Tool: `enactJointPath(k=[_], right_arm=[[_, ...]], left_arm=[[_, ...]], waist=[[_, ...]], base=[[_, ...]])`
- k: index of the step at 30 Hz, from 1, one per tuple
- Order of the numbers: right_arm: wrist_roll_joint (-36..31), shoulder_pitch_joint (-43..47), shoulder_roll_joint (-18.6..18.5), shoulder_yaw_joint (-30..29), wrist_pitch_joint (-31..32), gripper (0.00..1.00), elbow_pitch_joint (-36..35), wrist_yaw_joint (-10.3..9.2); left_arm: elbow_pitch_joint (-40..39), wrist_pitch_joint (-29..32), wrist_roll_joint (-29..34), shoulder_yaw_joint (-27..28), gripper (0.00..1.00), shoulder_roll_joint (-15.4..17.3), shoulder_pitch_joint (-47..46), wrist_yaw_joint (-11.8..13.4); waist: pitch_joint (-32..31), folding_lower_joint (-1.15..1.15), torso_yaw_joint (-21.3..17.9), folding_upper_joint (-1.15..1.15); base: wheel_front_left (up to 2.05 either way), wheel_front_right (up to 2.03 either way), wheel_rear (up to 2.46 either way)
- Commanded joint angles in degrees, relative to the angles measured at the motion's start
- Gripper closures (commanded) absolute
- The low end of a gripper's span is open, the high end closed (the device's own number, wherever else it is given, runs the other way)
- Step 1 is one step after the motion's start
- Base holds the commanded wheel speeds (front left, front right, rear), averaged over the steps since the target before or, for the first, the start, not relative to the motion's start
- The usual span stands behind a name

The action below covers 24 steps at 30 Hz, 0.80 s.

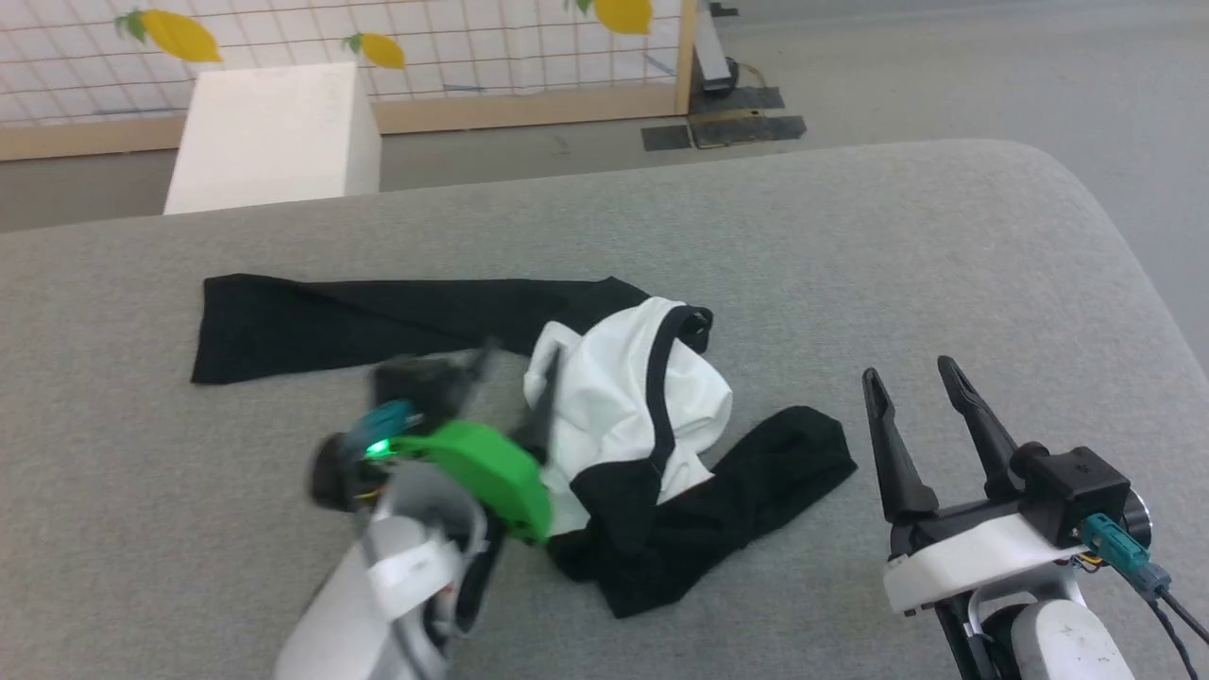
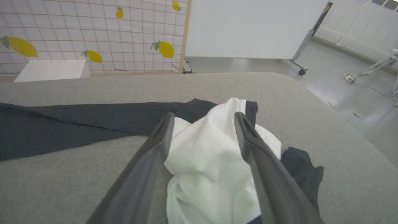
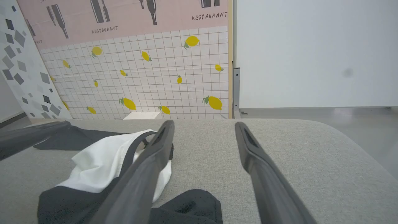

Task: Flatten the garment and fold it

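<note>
I'm judging this as the flattening step. On the grey table [image 1: 850,236] the garment [image 1: 623,397] is lying crumpled, one black sleeve stretched leftward. My left end effector [image 2: 203,117] is moving fast, open, high over the white bunch's left edge, not touching it. The right end effector [image 1: 907,368] is hovering open beside the garment. Next I'm needing a grip on the bunched sleeve or hem to spread it.

From the head, facing forward and down over left gripper [image 1: 521,359] and right gripper [image 1: 911,378]. Close from each wrist, low along own fingers: raglan shirt [image 2: 205,168] between the left pair, left of the right pair. Shared: shirt, grey padded surface [image 1: 850,246], lemon-print tile panel [image 3: 149,81] beyond fingertips.
</note>
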Motion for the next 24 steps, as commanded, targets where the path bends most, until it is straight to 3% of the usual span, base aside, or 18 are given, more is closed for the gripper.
enactJointPath(k=[1, 7, 11, 17, 20, 24], right_arm=[[0.17, 0.44, -0.02, 0.03, 0.2, 0.0, -0.37, -0.09], [0.21, 0.95, -0.02, 0.28, 1.0, 0.0, -1.08, -0.09], [0.85, 1.03, -0.02, 0.83, 3.04, 0.0, -1.15, -0.09], [2.22, 1.09, -0.02, 3.52, 13.67, 0.0, 0.73, -0.09], [0.76, 1.22, -0.02, 1.05, 22.13, 0.0, 2.81, -0.09], [-1.17, 0.01, -0.02, -1.38, 29.01, 0.0, 4.6, -0.09]], left_arm=[[-1.26, -2.87, 0.81, 1.28, 0.0, 1.07, 1.82, 1.08], [-6.21, -14.45, 4.82, 7.43, 0.0, 5.33, 8.43, 4.16], [-8.7, -14.81, 7.75, 10.66, 0.0, 6.37, 11.66, 4.04], [-12.64, -14.84, 10.38, 15.56, 0.0, 3.95, 17.15, 3.32], [-13.14, -14.85, 11.21, 17.67, 0.0, 2.08, 18.02, 1.87], [-13.49, -14.85, 12.74, 19.0, 0.0, -0.22, 17.62, -0.21]], waist=[[-0.63, 0.0, 1.28, 0.59], [-1.01, 0.0, 3.56, 0.59], [-0.85, 0.0, 4.68, 0.59], [0.1, 0.0, 6.7, 0.59], [1.01, 0.0, 8.12, 0.59], [2.73, 0.0, 9.93, 0.59]], base=[[0.0, 0.0, 0.0], [0.0, 0.0, 0.0], [0.0, 0.0, 0.0], [0.0, 0.0, 0.0], [0.0, 0.0, 0.0], [0.0, 0.0, 0.0]])
